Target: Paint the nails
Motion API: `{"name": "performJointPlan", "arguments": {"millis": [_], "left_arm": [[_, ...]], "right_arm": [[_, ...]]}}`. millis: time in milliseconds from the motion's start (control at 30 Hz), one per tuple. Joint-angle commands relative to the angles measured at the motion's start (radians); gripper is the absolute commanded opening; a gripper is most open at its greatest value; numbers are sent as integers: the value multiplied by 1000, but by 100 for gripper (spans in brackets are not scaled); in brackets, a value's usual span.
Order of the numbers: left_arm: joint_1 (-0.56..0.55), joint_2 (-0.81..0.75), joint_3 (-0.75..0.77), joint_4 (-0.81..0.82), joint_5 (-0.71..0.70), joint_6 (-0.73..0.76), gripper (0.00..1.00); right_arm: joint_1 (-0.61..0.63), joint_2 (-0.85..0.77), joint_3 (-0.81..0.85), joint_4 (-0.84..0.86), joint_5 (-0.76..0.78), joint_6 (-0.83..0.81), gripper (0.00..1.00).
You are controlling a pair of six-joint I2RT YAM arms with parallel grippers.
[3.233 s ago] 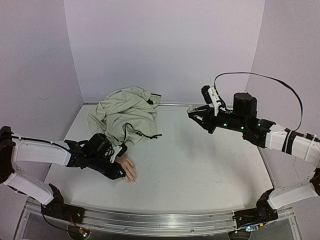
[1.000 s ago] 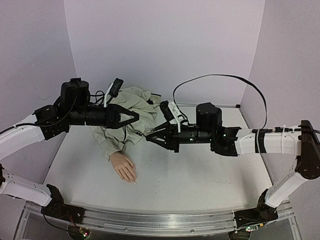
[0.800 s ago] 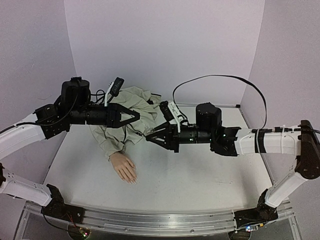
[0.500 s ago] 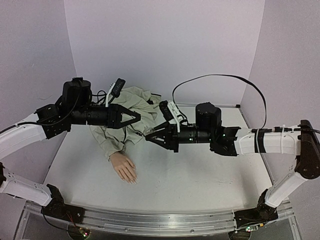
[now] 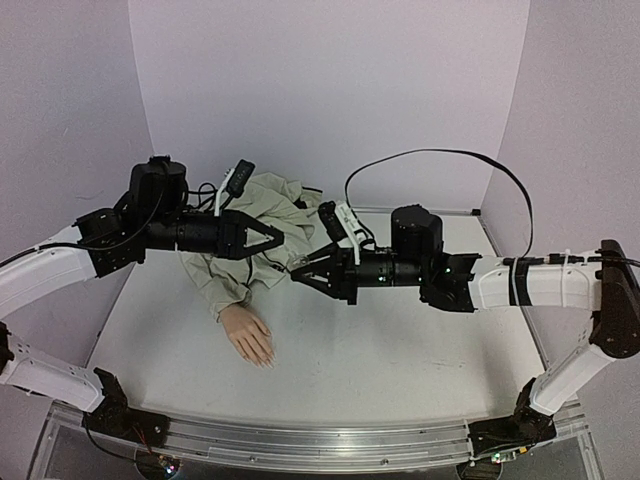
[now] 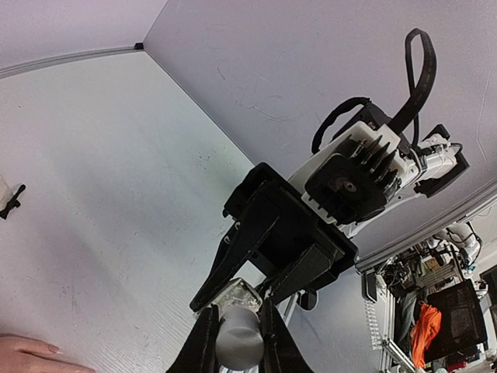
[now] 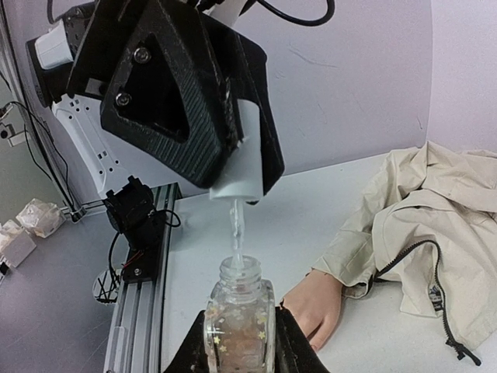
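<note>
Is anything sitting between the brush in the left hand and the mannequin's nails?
Nothing visible. The left hand holds the brush cap above the bottle, in the right hand. The nails lie uncovered on the table.

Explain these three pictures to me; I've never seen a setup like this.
Two robot arms are bolted at a table's near edge. The wide picture looks down from above and behind them; the other two come from a camera on each wrist.

On the table lies a mannequin hand in a beige jacket; its nails are too small to see well.

Above the table the grippers meet. The right gripper grips a small glass bottle. The left gripper grips the bottle's white cap, whose thin brush is dipping into the bottle's neck.
</note>
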Motion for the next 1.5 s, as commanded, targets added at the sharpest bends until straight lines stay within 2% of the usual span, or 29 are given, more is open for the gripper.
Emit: {"name": "performJointPlan", "arguments": {"millis": [0,300,533,600,667,800,900,1233,1467], "left_arm": [[-3,14,53,49,44,-5,0],[-4,36,59,40,66,-5,0],[-5,44,70,-10,35,-3,0],[-5,45,80,-43,7,-2,0],[-6,52,95,-88,-41,0,0],[-6,82,129,-155,-120,-6,0],[-6,113,160,-203,-170,-9,0],[-6,215,229,-300,-283,-26,0],[-6,257,232,-326,-299,-21,0]], "right_arm": [[6,4,58,77,-7,-14,0],[7,32,90,63,-23,-19,0],[8,47,111,50,55,-48,0],[23,48,123,29,162,-75,0],[56,46,127,27,333,-146,0],[99,64,129,119,641,-216,0],[113,97,161,178,762,-257,0],[190,262,330,366,1034,-438,0],[190,296,407,334,994,-458,0]]}}
